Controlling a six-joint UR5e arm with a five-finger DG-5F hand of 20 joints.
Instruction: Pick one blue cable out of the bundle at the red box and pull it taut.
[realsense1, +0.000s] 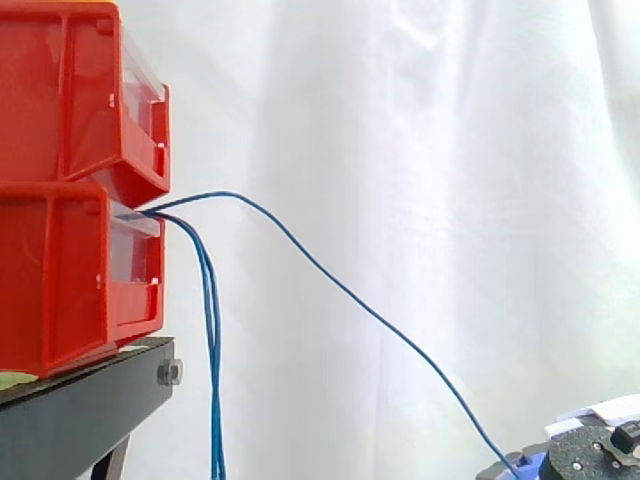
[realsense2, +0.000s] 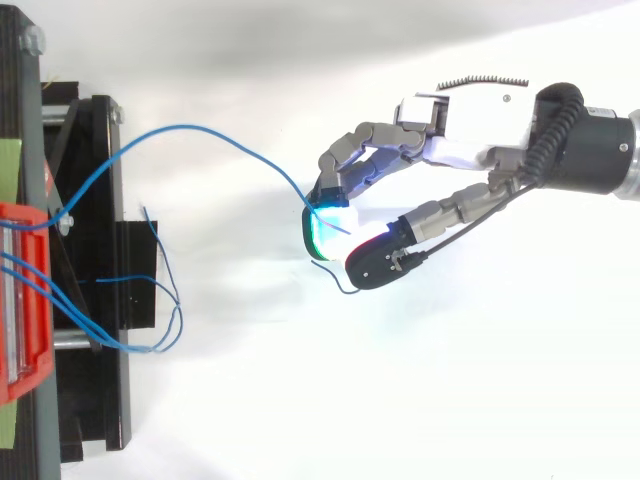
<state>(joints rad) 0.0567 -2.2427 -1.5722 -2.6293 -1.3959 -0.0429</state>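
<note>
The robot hand (realsense2: 460, 135) has its fingers curled, and it pinches one blue cable (realsense1: 330, 280) at the glowing fingertips (realsense2: 320, 225); a short end of the cable sticks out just beside the pads. From this pinch the cable runs toward the red box (realsense1: 60, 290), which in the top view lies well apart on the left side of the robot hand. Its long axis therefore goes from the box across to the hand, and in the side view it comes down from the box front to the lower right. The cable makes a soft curve and is not yet taut, so I judge that the pull must go straight away from the box, along this same line. The other blue cables (realsense1: 212, 380) hang down loose close to the black stand (realsense1: 80, 410), apart from the held one. On the hand's side there is open room before the white curtain (realsense1: 450, 150), and nothing stands in the way of the pull.
</note>
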